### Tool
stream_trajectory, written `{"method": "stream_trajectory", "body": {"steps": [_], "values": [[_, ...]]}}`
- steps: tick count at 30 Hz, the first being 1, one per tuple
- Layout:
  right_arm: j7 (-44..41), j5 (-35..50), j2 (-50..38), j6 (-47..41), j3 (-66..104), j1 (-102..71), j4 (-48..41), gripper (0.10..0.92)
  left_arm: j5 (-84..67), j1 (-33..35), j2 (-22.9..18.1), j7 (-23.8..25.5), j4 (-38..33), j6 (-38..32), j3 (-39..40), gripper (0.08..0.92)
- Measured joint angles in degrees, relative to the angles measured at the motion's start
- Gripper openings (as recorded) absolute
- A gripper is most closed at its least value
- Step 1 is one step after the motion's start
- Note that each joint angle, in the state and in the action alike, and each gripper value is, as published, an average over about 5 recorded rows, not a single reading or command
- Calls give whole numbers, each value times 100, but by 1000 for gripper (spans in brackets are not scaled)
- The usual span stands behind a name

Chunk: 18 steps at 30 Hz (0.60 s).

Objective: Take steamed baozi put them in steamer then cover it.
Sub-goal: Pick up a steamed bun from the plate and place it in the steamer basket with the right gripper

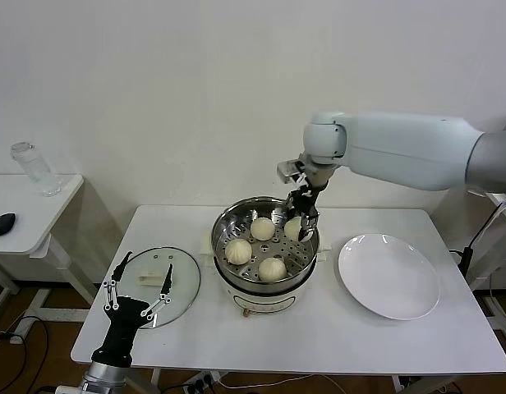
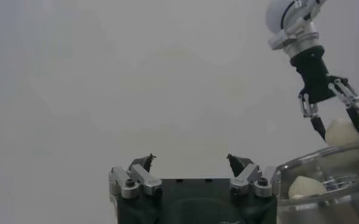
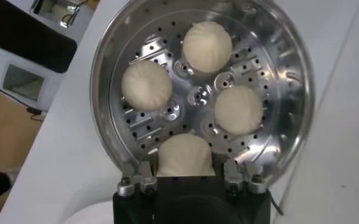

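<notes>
My right pincer (image 1: pixel 303 223) sets the fourth baozi (image 3: pixel 186 155) into the steamer (image 1: pixel 224 226), jaws gripping it; next, release, then lid (image 1: pixel 183 283).

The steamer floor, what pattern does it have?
Shiny steel steamer floor dotted with small round holes; clearest in the right wrist view.

you had no readable text, label, brand, number or sign anywhere in these views, not on the steamer (image 1: pixel 266 246), the cover (image 1: pixel 158 286) or the plate (image 1: pixel 389 275).
</notes>
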Motion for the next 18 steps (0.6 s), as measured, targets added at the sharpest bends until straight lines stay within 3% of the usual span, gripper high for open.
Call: {"method": "stream_trajectory", "body": {"steps": [18], "values": [[141, -274, 274, -54, -61, -469, -299, 629, -25, -53, -16, -1, 42, -21, -115, 823]]}}
